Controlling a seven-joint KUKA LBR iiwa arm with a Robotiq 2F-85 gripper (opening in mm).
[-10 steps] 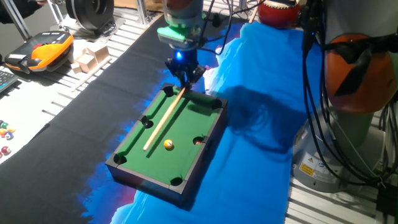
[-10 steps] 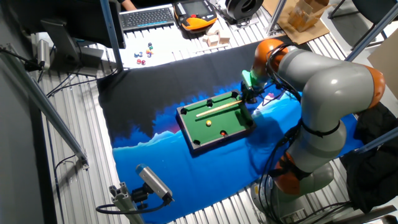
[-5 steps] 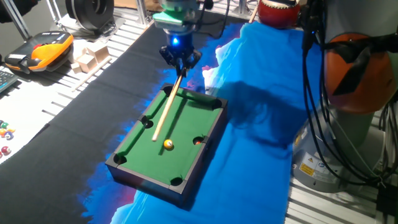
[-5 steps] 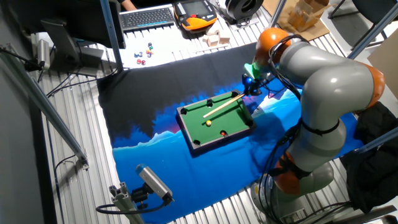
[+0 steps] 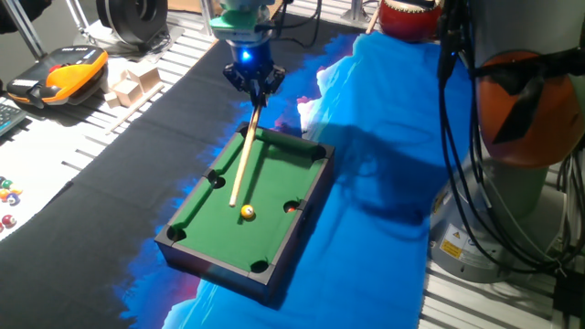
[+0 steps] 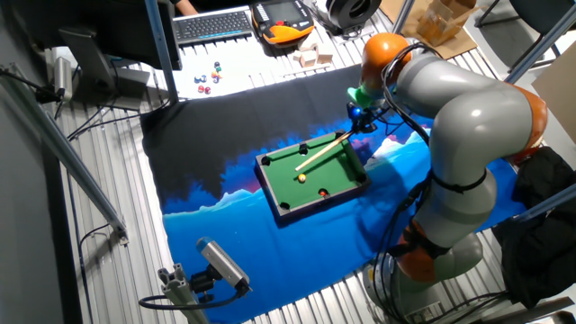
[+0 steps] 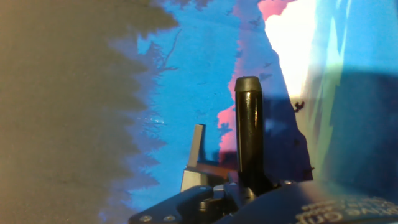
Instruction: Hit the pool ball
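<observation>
Pool ball (image 5: 248, 212), tiny, glossy and yellow-orange, rests on the green felt of the mini pool table (image 5: 187, 249), toward that table's near end and just beside the side pocket that holds a reddish ball (image 5: 292, 207); in the other fixed view the pool ball (image 6: 302, 177) sits near the middle of the felt. A pale wooden cue stick (image 5: 244, 157) slants down across the felt from the table's far rim, its lower tip close to the pool ball but apart from it. The claw (image 5: 250, 80) hangs above the table's far end, closed on the cue stick's upper end, with a blue light glowing on its body. In the other fixed view the claw (image 6: 363, 122) is at the table's far corner, at the end of the grey and orange arm (image 6: 468, 117). The hand view shows the cue stick's dark butt (image 7: 249, 134) standing up between the fingers (image 7: 197, 149), over blue and black cloth. That cloth (image 5: 366, 228) covers the counter under the pool table. Small multicoloured balls (image 5: 8, 196) lie grouped well away from the table, near an orange pendant (image 5: 59, 75).
</observation>
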